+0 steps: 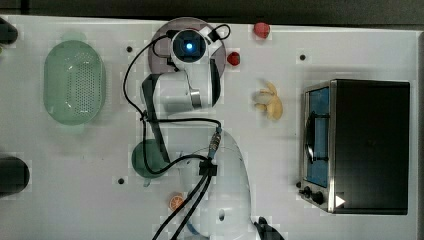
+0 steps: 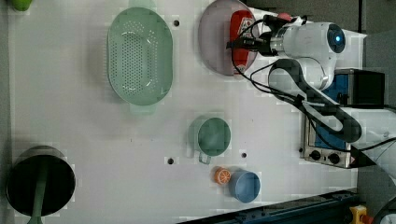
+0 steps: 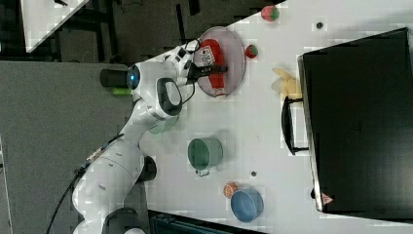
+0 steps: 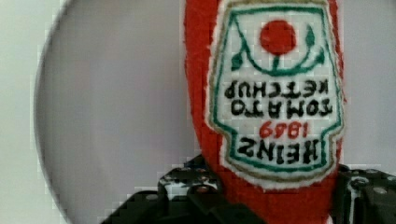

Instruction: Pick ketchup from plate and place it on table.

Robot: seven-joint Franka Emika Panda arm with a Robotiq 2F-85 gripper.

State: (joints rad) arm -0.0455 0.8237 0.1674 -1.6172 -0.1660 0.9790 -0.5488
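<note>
The ketchup, a slim red bottle with a white label, lies flat on the lilac-pink plate at the far edge of the white table. My gripper reaches down over the bottle's middle. In the wrist view the ketchup sits between the two black fingers, which press against both its sides, with the plate beneath. The right view shows the gripper across the ketchup on the plate. From the top view the arm's wrist covers most of the plate.
A green perforated basket lies at the top view's left. Two small red fruits and bananas lie beside the plate. A toaster oven, green cup, blue bowl and dark pot stand around.
</note>
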